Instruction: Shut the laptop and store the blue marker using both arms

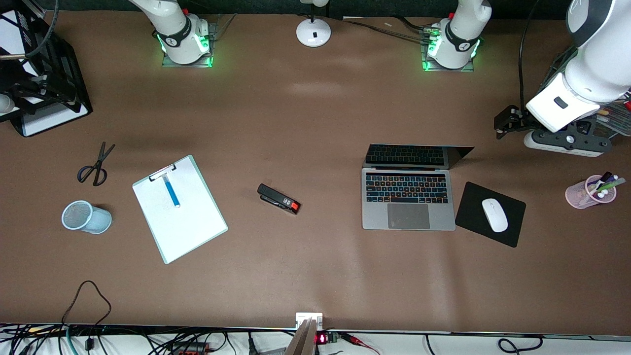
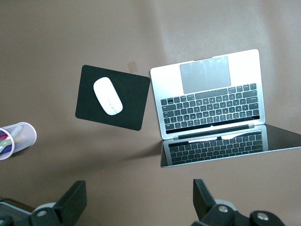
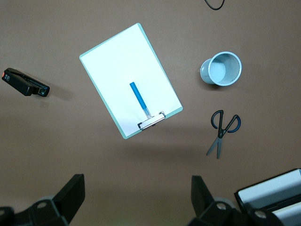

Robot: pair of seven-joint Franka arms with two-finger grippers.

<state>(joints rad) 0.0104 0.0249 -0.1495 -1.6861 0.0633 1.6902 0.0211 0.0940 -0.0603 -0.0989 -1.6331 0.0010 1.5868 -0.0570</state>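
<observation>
Nearest me, the laptop (image 1: pixel 408 197) sits open toward the left arm's end; the left gripper (image 2: pixel 136 207), fingers wide, hangs above it. The blue marker (image 1: pixel 171 191) lies lengthwise on the clipboard (image 1: pixel 192 227), the wide-open right gripper (image 3: pixel 136 207) high above the table.

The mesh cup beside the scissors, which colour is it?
Pale blue mesh cup; clearest in the right wrist view.
</observation>
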